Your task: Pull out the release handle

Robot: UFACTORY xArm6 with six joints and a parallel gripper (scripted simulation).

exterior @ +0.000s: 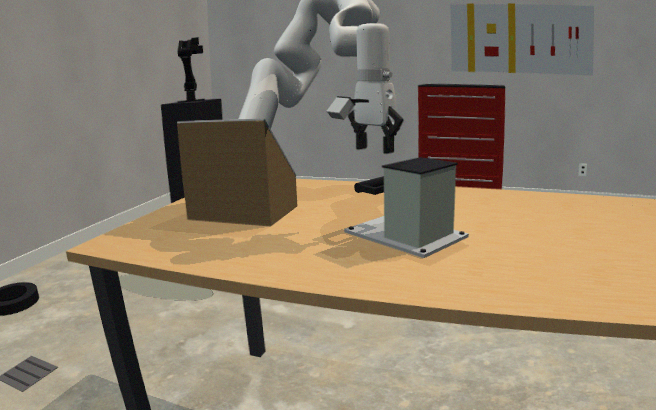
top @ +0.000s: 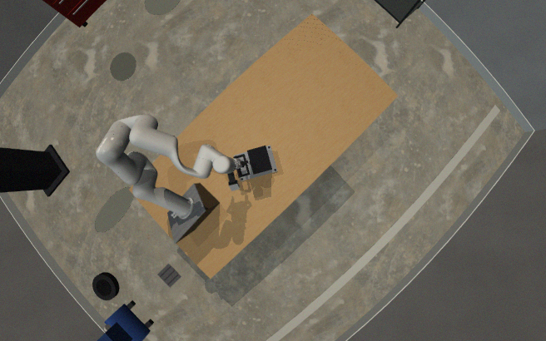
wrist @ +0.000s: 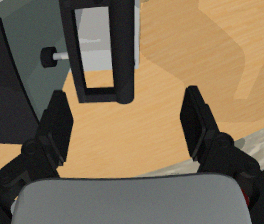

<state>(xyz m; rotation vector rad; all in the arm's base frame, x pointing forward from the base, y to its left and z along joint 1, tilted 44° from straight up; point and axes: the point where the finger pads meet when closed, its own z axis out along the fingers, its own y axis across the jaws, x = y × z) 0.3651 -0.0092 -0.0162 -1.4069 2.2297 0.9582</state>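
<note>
The release handle's housing (exterior: pixel 418 203) is a grey box with a black top on a bolted plate on the wooden table. It also shows in the top view (top: pixel 261 160) and at the left of the wrist view (wrist: pixel 10 76). Its black grip (exterior: pixel 369 186) sticks out from the housing's far side. In the wrist view it is a black loop (wrist: pixel 102 50) on a short rod. My gripper (exterior: pixel 373 145) points down and hovers above the grip, apart from it. Its fingers stand wide open with only table between them, a little short of the grip.
A brown wedge-shaped box (exterior: pixel 236 170) stands on the table at my arm's base, left of the housing. A red drawer cabinet (exterior: pixel 460 134) stands against the back wall. A black pedestal (exterior: pixel 190 142) stands behind the box.
</note>
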